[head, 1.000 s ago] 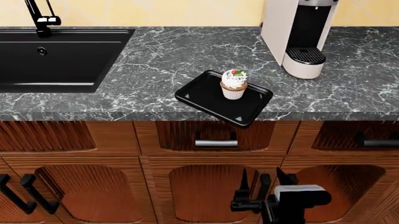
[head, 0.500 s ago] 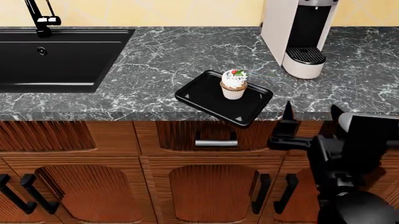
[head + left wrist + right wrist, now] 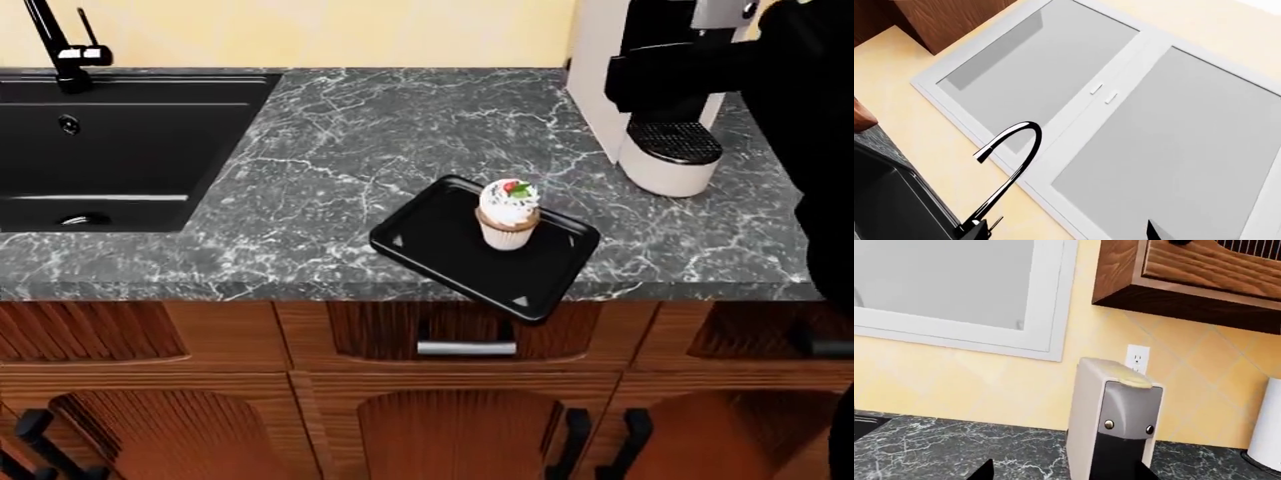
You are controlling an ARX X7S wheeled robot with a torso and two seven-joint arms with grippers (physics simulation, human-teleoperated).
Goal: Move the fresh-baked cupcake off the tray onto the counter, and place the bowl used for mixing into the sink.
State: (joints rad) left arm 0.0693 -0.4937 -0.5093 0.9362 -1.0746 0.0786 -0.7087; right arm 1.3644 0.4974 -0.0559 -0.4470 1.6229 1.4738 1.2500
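My right arm (image 3: 801,120) is raised over the coffee machine (image 3: 661,100), nearer the cupcake (image 3: 509,213) standing on the tray (image 3: 441,240) below-left of it; I can't tell either gripper's jaw opening.

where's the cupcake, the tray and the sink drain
cupcake (image 3: 509,213), head view, on the white frosting
tray (image 3: 434,240), head view, on its bare black floor beside the cupcake
sink drain (image 3: 83,219), head view, on the round metal drain ring

One cupcake (image 3: 509,213), one tray (image 3: 441,240), one sink (image 3: 120,140), one coffee machine (image 3: 661,140).
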